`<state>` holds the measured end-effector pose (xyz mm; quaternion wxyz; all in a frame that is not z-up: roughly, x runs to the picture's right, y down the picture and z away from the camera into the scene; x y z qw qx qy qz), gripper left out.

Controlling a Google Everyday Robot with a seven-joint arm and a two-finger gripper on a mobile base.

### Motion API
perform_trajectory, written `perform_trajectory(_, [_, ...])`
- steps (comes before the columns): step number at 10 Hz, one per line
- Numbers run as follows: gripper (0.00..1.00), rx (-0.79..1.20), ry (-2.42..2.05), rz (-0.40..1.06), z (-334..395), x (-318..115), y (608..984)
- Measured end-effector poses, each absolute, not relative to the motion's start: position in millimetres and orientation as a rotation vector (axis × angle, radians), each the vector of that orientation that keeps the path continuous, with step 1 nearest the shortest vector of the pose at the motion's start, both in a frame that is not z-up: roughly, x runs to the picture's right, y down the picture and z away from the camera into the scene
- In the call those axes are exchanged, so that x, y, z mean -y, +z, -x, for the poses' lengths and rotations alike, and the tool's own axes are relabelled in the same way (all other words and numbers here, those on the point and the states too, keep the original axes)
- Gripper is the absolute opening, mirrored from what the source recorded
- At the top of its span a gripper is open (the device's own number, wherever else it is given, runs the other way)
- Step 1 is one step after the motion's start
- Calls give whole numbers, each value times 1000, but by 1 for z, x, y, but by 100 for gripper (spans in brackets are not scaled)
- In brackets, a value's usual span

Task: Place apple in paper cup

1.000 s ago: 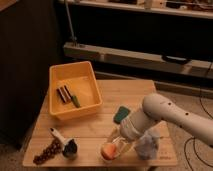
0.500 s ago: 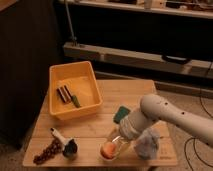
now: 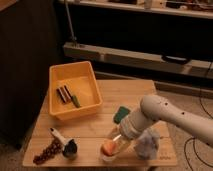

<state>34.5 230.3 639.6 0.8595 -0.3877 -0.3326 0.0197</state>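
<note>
The orange-red apple (image 3: 107,148) is at the front edge of the wooden table (image 3: 120,92), within the pale rim of the short white paper cup (image 3: 114,156). I cannot tell whether the apple rests in the cup or is held just over it. My gripper (image 3: 119,141) is at the end of the white arm (image 3: 160,112), which reaches in from the right. The gripper sits right over the cup and apple and hides the cup's far side.
A large yellow bin (image 3: 70,67) at the back left holds dark items (image 3: 64,93) and a green one (image 3: 75,101). A green sponge (image 3: 121,113) lies behind the arm. A pale crumpled cloth (image 3: 148,142) is right of the cup. A grape bunch (image 3: 46,151) and a dark white-handled object (image 3: 67,146) lie front left.
</note>
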Motion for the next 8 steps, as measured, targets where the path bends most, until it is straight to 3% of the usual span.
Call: perform_trajectory(8, [80, 772, 22, 784, -36, -228, 637])
